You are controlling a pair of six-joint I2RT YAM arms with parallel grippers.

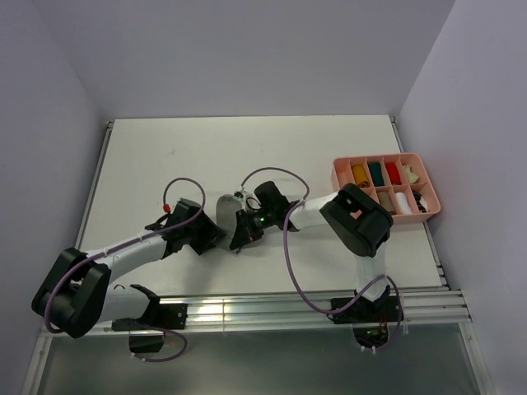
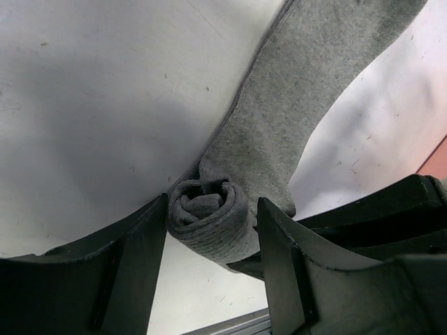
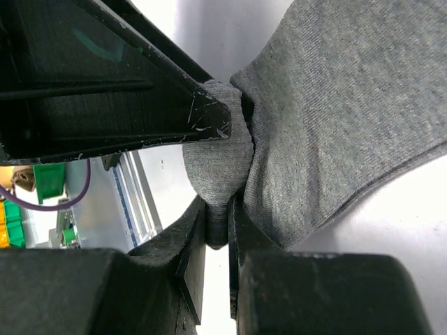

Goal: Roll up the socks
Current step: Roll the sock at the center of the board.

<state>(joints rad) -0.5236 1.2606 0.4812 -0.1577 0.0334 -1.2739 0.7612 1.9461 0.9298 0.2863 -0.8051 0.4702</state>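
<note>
Left wrist: far end of sock (image 2: 300, 105) cut off by top edge. Underside of its roll is hidden. Can't tell if left gripper (image 2: 211, 209) touches the roll on both sides. Right wrist: sock runs off right edge, roll partly behind left gripper, fabric inside right gripper (image 3: 218, 209) hidden. Top view: sock mostly covered by both grippers, jaws unseen. Tray (image 1: 338, 173) items, far right, too small to name.
</note>
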